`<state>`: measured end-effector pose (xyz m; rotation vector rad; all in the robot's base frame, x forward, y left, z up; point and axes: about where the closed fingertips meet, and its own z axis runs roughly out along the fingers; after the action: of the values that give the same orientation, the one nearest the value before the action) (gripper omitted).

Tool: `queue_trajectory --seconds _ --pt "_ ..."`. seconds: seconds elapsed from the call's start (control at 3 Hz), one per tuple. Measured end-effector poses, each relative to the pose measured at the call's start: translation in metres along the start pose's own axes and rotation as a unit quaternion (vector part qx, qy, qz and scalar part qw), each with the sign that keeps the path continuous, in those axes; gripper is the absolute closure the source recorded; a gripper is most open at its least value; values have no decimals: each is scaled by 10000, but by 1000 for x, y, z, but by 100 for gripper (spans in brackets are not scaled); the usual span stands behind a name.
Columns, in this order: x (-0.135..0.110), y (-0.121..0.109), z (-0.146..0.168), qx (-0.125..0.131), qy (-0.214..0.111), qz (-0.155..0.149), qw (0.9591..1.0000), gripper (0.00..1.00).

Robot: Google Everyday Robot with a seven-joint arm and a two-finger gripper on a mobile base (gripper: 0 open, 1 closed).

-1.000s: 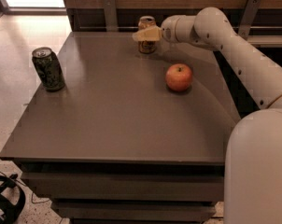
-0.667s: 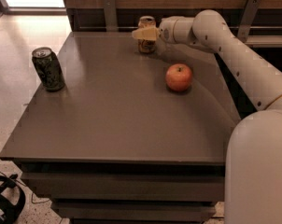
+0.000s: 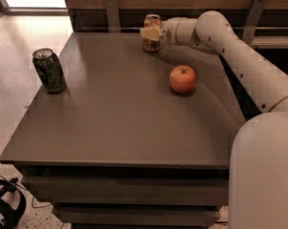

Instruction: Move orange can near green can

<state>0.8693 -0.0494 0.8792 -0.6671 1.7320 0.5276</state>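
Note:
The orange can (image 3: 152,41), orange-tan with a silver top, is at the back edge of the table, right of centre. My gripper (image 3: 151,32) reaches in from the right and its cream fingers (image 3: 148,33) are closing around the can's upper half. The can's base is at or just above the tabletop. The green can (image 3: 49,70), dark and mottled with a silver top, stands upright near the table's left edge, far from the orange can.
A red-orange apple (image 3: 183,78) lies on the dark table (image 3: 120,123), in front of and to the right of the orange can. My white arm (image 3: 239,56) spans the table's right side. A wooden wall with metal brackets (image 3: 112,11) runs behind the table.
The gripper and the orange can have shifted slightly up and to the right at the back of the table. The green can and the apple have not moved.

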Motion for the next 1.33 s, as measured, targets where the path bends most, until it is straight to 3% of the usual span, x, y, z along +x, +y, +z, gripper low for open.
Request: queue_trajectory --seconds 0.33,0.67,1.0,1.33 --pt "1 2 2 -19 5 3 10000 87" --pt "2 4 5 -38 11 6 10000 100" --pt "-7 8 -6 -212 49 -28 9998 100" --pt "-29 25 -37 -494 14 -129 9987 100"
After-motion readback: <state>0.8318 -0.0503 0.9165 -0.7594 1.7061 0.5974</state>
